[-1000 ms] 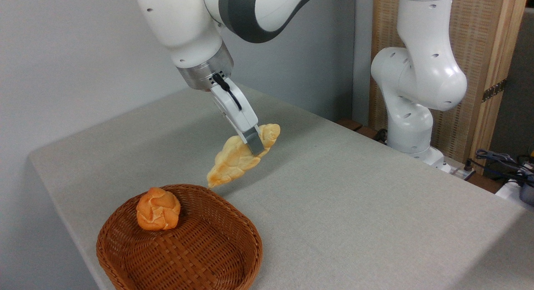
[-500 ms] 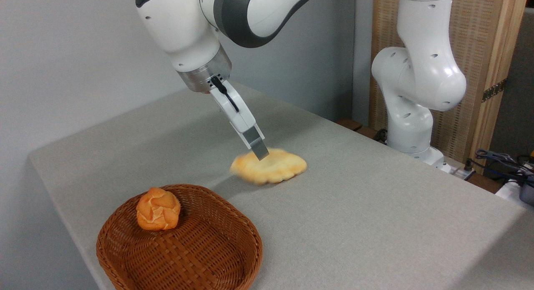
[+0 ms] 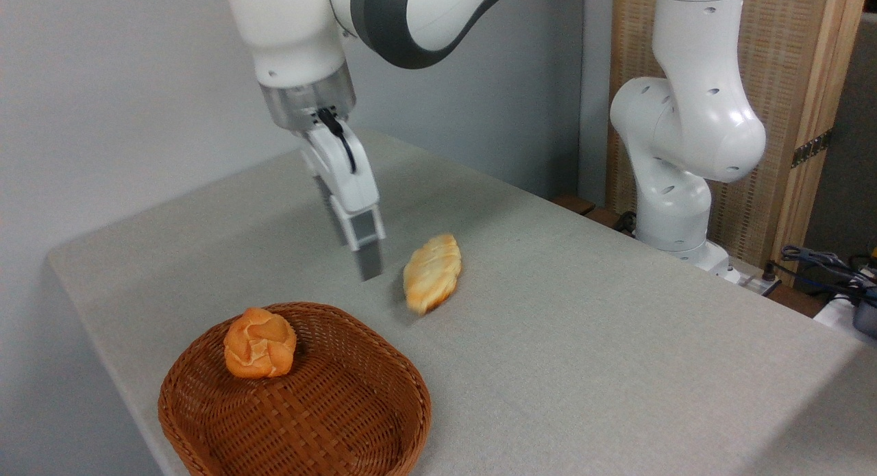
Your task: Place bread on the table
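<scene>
A: Where is the bread (image 3: 431, 272) lying right now?

B: It is lying on the table (image 3: 616, 325), outside the basket (image 3: 294, 401), up at about two o'clock from the basket's rim.

A: And the gripper (image 3: 363, 246)?

B: It is hanging just beside the loaf, at its nine o'clock, gripping nothing. Its fingers are spread wide.

A: How would the loaf handle?

B: It is looking light and probably soft, so I am guessing a hard pinch would dent it. Taking it across the wide middle, not the tapered ends, seems safest.

A: The bun (image 3: 260, 342)?

B: It is sitting in the basket.
</scene>
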Controlling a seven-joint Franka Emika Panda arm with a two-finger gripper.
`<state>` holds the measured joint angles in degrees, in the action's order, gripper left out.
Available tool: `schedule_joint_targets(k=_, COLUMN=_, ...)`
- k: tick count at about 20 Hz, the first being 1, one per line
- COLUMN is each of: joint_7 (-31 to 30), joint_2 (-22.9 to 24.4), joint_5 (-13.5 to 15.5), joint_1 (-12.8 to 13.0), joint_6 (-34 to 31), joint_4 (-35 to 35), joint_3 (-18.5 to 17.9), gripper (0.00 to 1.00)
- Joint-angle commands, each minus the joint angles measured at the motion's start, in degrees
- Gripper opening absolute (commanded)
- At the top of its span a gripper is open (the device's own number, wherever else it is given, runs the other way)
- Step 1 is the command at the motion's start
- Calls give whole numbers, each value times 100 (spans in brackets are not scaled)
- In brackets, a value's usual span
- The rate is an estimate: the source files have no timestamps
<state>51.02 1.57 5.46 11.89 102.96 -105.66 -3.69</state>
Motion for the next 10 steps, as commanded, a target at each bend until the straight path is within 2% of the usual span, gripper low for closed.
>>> schedule_joint_targets(k=1, joint_7=-92, joint_2=36, joint_5=17, joint_1=15, joint_6=611, joint_4=-16, joint_3=-88, gripper=100)
schedule_joint_targets(k=5, joint_7=-293, joint_2=-8, joint_5=34, joint_1=-20, joint_6=699, joint_4=-7, joint_3=-97, gripper=100)
schedule_joint_targets(k=8, joint_7=-715, joint_2=1, joint_5=8, joint_1=-20, joint_6=752, joint_4=-7, joint_3=-106, gripper=100)
schedule_joint_targets(k=10, joint_7=-707, joint_2=-8, joint_5=8, joint_1=-29, joint_6=770, joint_4=1, joint_3=-106, gripper=100)
